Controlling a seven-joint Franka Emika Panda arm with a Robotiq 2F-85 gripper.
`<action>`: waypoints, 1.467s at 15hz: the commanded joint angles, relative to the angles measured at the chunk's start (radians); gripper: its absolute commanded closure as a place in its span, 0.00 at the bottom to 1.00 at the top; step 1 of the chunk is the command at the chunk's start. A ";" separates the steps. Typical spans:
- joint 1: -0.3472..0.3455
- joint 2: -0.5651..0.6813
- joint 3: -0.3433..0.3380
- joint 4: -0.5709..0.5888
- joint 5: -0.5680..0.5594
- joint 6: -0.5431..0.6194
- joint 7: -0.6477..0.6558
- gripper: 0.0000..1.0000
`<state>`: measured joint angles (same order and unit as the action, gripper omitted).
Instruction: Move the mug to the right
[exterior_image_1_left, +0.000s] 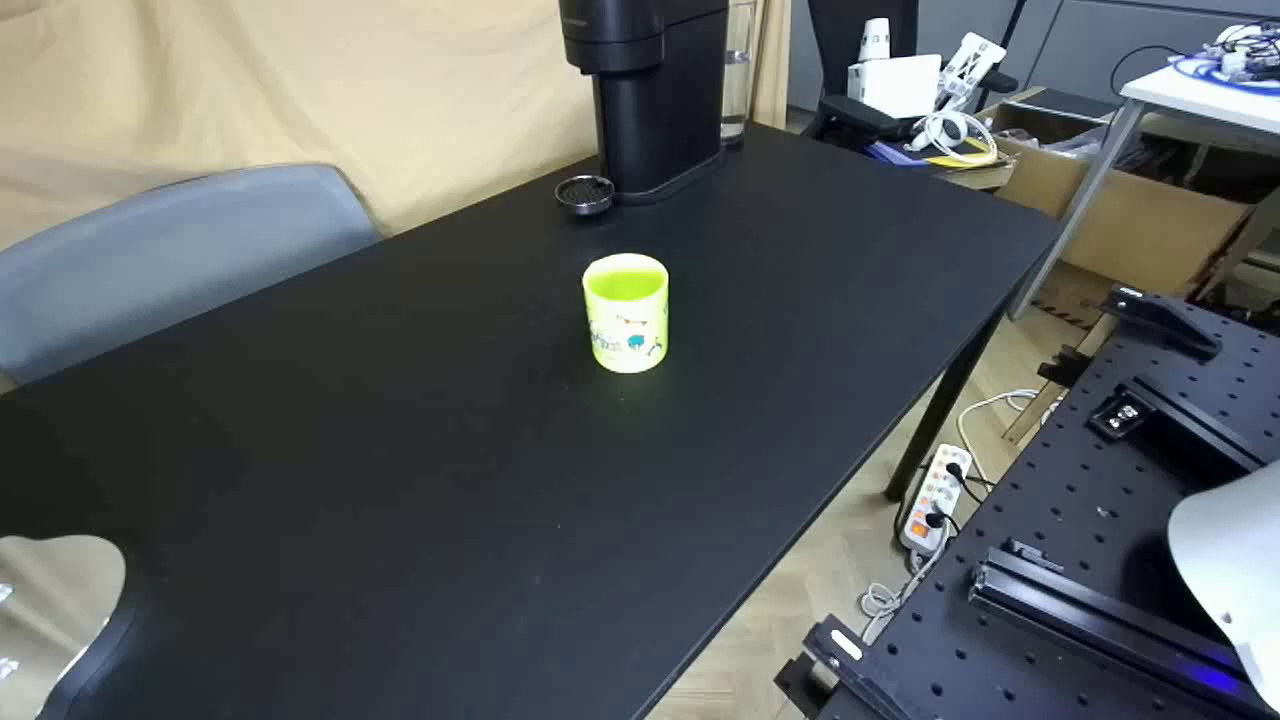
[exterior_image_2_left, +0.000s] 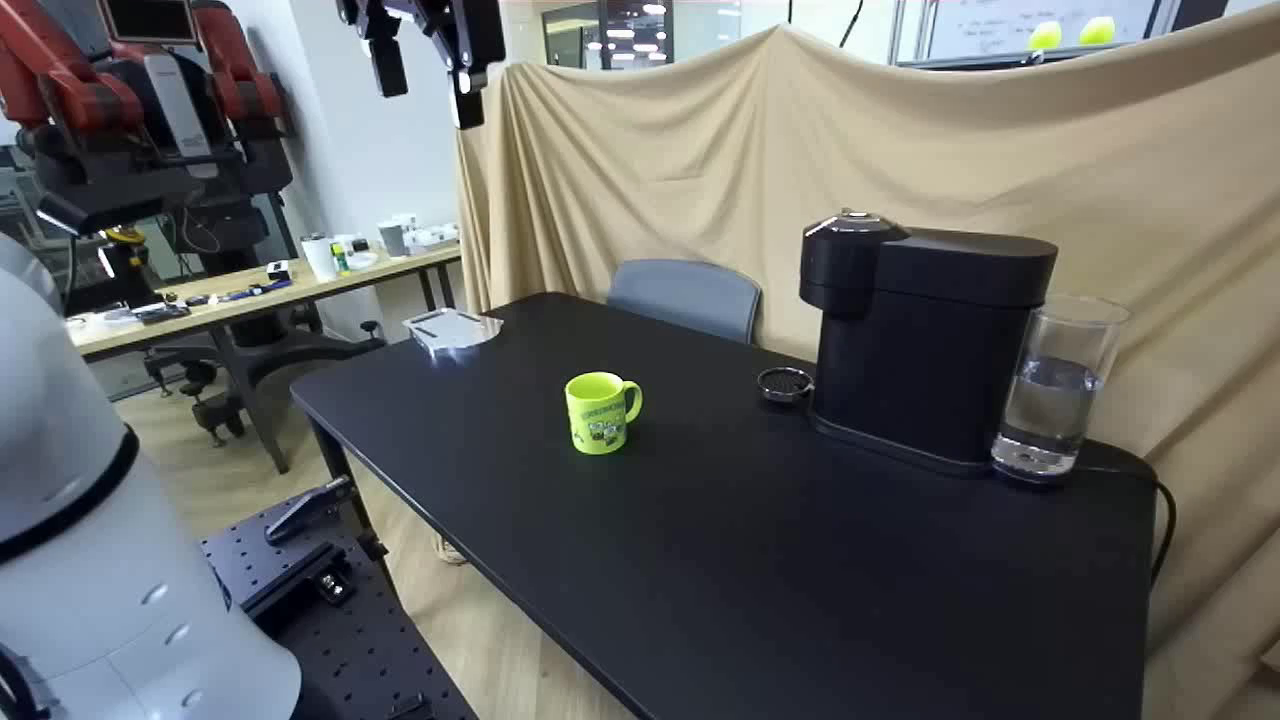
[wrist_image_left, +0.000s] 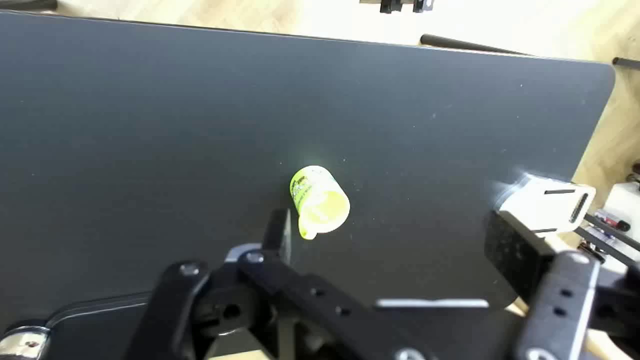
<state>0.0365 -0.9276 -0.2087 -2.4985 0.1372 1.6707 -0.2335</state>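
Observation:
The bright yellow-green mug stands upright on the black table, in the middle of both exterior views (exterior_image_1_left: 626, 318) (exterior_image_2_left: 598, 418). Its handle points toward the coffee machine side in an exterior view. The mug also shows in the wrist view (wrist_image_left: 320, 197), beyond the fingertips and nearer the left finger. My gripper (exterior_image_2_left: 428, 95) is high above the table, well apart from the mug. In the wrist view the gripper (wrist_image_left: 390, 227) has its fingers spread wide with nothing held between them. The gripper is out of view in an exterior view that shows only a bit of the white arm.
A black coffee machine (exterior_image_2_left: 920, 350) with a round drip tray (exterior_image_2_left: 785, 384) and a glass water tank (exterior_image_2_left: 1050, 415) stands at one end of the table (exterior_image_2_left: 700, 540). A shiny silver plate (exterior_image_2_left: 455, 330) lies at the opposite end. A grey chair (exterior_image_2_left: 690, 295) is behind the table.

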 joint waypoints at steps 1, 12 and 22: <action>-0.017 0.005 0.011 0.003 0.010 -0.002 -0.012 0.00; -0.017 0.002 0.010 0.003 0.010 -0.002 -0.013 0.00; -0.060 0.499 0.043 -0.023 -0.082 0.419 0.023 0.00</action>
<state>-0.0178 -0.6238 -0.1870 -2.5624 0.0673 2.0144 -0.2359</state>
